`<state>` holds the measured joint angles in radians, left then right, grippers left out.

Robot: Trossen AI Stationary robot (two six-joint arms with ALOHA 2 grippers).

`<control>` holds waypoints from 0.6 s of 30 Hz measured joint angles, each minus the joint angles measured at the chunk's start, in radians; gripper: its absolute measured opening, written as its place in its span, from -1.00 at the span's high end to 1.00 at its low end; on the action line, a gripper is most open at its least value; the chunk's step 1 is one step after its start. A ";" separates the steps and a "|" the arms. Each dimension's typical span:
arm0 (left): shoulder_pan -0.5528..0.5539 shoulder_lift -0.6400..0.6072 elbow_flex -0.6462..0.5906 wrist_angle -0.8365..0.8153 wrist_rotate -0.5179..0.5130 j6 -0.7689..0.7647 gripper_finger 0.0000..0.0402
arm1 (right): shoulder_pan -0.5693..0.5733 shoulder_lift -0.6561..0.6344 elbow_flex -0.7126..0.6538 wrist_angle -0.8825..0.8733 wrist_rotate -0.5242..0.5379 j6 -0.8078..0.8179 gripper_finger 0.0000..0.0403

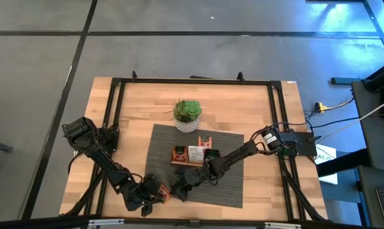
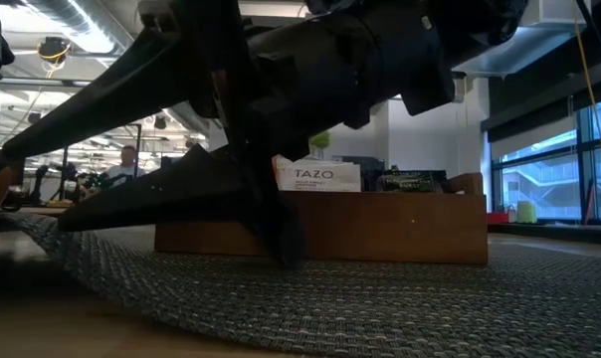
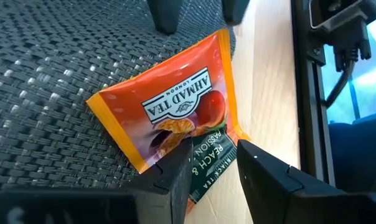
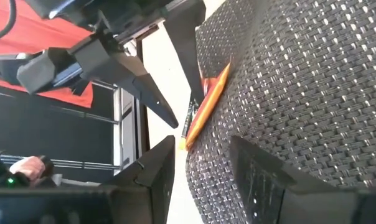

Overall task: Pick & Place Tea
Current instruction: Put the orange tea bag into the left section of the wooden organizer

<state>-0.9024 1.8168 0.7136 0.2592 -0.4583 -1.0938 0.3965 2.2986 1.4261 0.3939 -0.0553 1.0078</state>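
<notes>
Left wrist view showed my left tool [image 3: 214,169] straddling the corner of a flat square orange-red foil tea sachet [image 3: 172,112], which lay half on the dark woven mat [image 3: 45,81], half over the pale wooden bench [image 3: 269,87]. My right tool [image 4: 200,165] hovered just beside it above the mat, its fingers spread and holding nothing. More sachets stood in the long brown wooden tray [image 1: 192,154] near the potted green plant [image 1: 187,114].

One tray [image 1: 191,162] — one plant pot [image 1: 187,124] — two arms.
</notes>
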 joint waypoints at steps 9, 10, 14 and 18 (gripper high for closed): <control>0.000 0.000 0.000 0.000 -0.015 0.004 0.38 | 0.000 0.000 0.000 0.009 0.002 -0.018 0.22; 0.000 0.000 0.000 0.000 -0.015 0.004 0.39 | 0.000 0.000 0.000 0.019 0.002 -0.018 0.22; 0.000 0.000 0.000 0.000 -0.016 0.005 0.38 | -0.002 -0.002 0.000 0.062 0.001 -0.023 0.22; 0.000 0.000 0.000 0.001 -0.019 0.007 0.38 | -0.002 -0.002 0.000 0.045 0.002 -0.022 0.22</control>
<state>-0.9020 1.8168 0.7132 0.2600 -0.4770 -1.0866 0.3950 2.2971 1.4261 0.4392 -0.0535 0.9859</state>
